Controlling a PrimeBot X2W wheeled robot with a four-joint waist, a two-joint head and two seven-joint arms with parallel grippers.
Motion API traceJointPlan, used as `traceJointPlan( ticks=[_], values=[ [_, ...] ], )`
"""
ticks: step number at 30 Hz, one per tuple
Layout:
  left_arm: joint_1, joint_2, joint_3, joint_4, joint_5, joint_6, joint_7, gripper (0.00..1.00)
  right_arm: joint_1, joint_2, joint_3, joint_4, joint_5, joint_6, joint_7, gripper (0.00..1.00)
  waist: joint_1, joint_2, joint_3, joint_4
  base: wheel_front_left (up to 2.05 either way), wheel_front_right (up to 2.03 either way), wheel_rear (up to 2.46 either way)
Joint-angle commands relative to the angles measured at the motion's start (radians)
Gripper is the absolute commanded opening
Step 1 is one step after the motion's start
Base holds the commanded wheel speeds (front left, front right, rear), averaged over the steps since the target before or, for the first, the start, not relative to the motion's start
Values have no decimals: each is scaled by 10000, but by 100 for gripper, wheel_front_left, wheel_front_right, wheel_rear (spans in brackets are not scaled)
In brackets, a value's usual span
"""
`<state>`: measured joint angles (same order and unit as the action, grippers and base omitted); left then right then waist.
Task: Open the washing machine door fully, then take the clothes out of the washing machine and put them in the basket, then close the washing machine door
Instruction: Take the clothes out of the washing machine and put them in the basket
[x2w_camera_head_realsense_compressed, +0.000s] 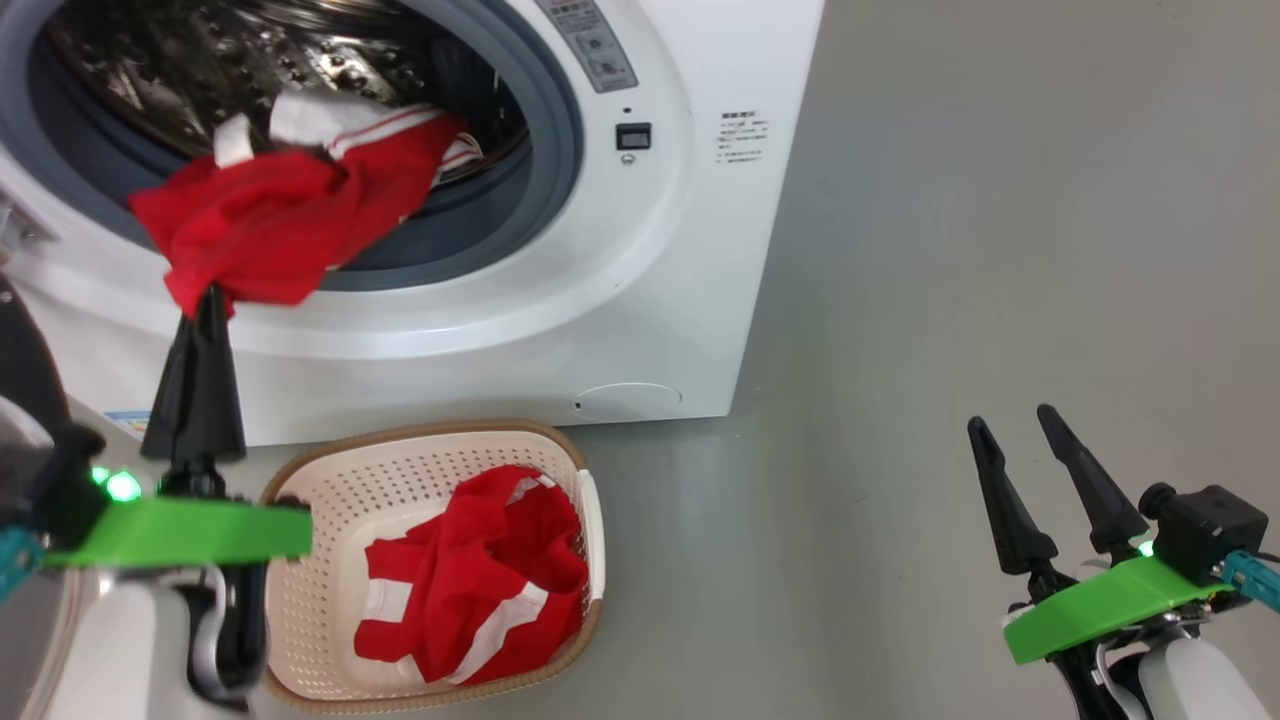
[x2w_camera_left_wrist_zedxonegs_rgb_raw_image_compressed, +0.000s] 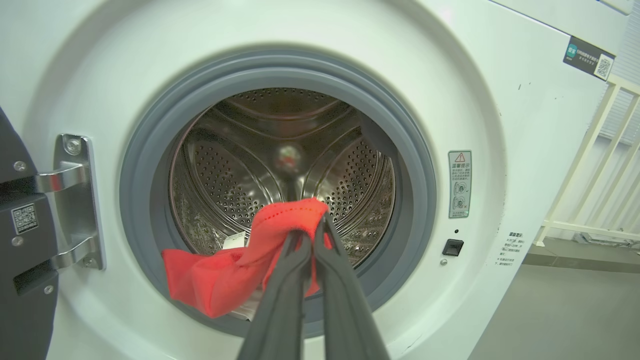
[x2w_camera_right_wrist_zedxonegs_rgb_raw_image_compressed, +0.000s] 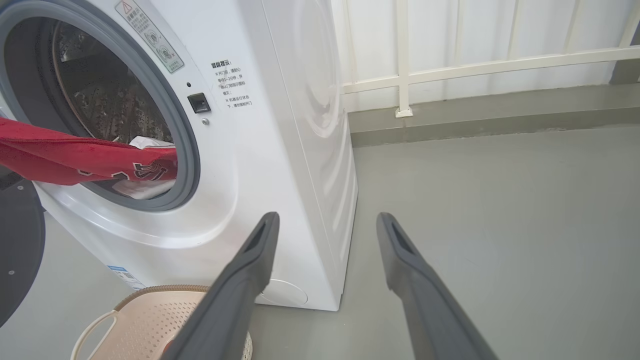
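A red garment (x2w_camera_head_realsense_compressed: 270, 220) is held at the mouth of the washing machine (x2w_camera_head_realsense_compressed: 640, 300), half in the steel drum (x2w_camera_left_wrist_zedxonegs_rgb_raw_image_compressed: 280, 150) and half hanging out over the grey rubber ring (x2w_camera_left_wrist_zedxonegs_rgb_raw_image_compressed: 145, 200). Its near, low corner is pinched by the left pincer (x2w_camera_head_realsense_compressed: 208, 298), whose two dark fingers are pressed together on the cloth. The right pincer (x2w_camera_head_realsense_compressed: 1010, 416) is spread wide with nothing in it, low on the right, well apart from the machine. The cloth looks soft, light and floppy, so it will likely sag and could be caught on the rubber ring; a thick bunched fold is probably best to be gripped, not a thin edge. A second red and white garment (x2w_camera_head_realsense_compressed: 470, 570) is already laid in the cream basket (x2w_camera_head_realsense_compressed: 420, 432), which is set on the floor (x2w_camera_head_realsense_compressed: 1000, 250) just in front of the machine. The black door (x2w_camera_left_wrist_zedxonegs_rgb_raw_image_compressed: 20, 300) is swung open on the left. The floor is smooth, grey and flat. A white railing (x2w_camera_right_wrist_zedxonegs_rgb_raw_image_compressed: 402, 50) is seen far behind the machine.
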<state>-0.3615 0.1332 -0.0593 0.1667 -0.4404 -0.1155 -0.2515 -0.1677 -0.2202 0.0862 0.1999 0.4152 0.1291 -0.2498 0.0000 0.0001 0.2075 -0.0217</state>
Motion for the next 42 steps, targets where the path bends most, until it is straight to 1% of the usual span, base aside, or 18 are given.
traceJointPlan(
  ticks=[1, 5, 10, 11, 19, 20, 23, 25, 27, 28, 32, 36, 38, 42],
  values=[
    [170, 273, 339, -680, -20, 148, 33, 0, 95, -103, 167, -274, -63, 16, -120, 100, 0, -1, -59, 110, 0, 0, 0],
    [1113, 208, 408, -2262, -18, 532, 309, 0, 147, -131, 140, -290, -68, 16, -120, 100, 0, -1, -57, 255, 0, 0, 0],
    [1951, 167, 478, -4348, 16, 883, 559, 0, 95, -177, 96, -315, -53, 16, -120, 100, 0, -1, 19, 412, 0, 0, 0],
    [1951, 167, 478, -4348, 16, 883, 559, 0, 95, -177, 96, -315, -53, 16, -120, 100, 0, -1, 19, 412, 0, 0, 0],
    [2487, 274, 389, -6761, 560, 1334, 929, 0, 10, -240, 57, -316, -50, 16, -120, 100, 0, -1, 85, 566, 0, 0, 0],
    [2536, 326, 350, -6922, 673, 1367, 1021, 0, 2, -238, 58, -318, -52, 16, -120, 100, 0, -1, 96, 571, 0, 0, 0],
    [2595, 226, 303, -7281, 631, 1434, 986, 0, -32, -231, 77, -318, -56, 16, -120, 100, 0, -1, 116, 566, 0, 0, 0],
    [2686, 247, 339, -7150, 624, 1491, 1078, 0, -68, -222, 105, -334, -48, 16, -120, 100, 0, -1, 165, 534, 0, 0, 0],
    [2735, 140, 292, -6880, 396, 1464, 1073, 0, -125, -222, 120, -337, -40, 16, -120, 100, 0, -1, 222, 510, 0, 0, 0],
    [2758, 177, 263, -6657, 435, 1442, 1076, 0, -153, -218, 120, -341, -38, 16, -120, 100, 0, -1, 257, 490, 0, 0, 0],
    [2775, -61, 48, -5525, 140, 1329, 859, 0, -230, -197, 84, -367, -34, 16, -120, 100, 0, -1, 380, 408, 0, 0, 0],
    [2574, -154, -329, -3675, 63, 1036, 667, 0, -287, -151, 72, -369, -42, 16, -120, 100, 0, -1, 481, 331, 0, 0, 0],
    [2350, -127, -609, -2603, 319, 917, 563, 0, -301, -111, 114, -358, -47, 16, -120, 100, 0, -1, 512, 278, 0, 0, 0],
    [1844, -339, -884, -126, 188, 698, 360, 0, -375, 4, 278, -316, -28, 16, -120, 100, 0, -1, 604, 110, 0, 0, 0]
  ],
)
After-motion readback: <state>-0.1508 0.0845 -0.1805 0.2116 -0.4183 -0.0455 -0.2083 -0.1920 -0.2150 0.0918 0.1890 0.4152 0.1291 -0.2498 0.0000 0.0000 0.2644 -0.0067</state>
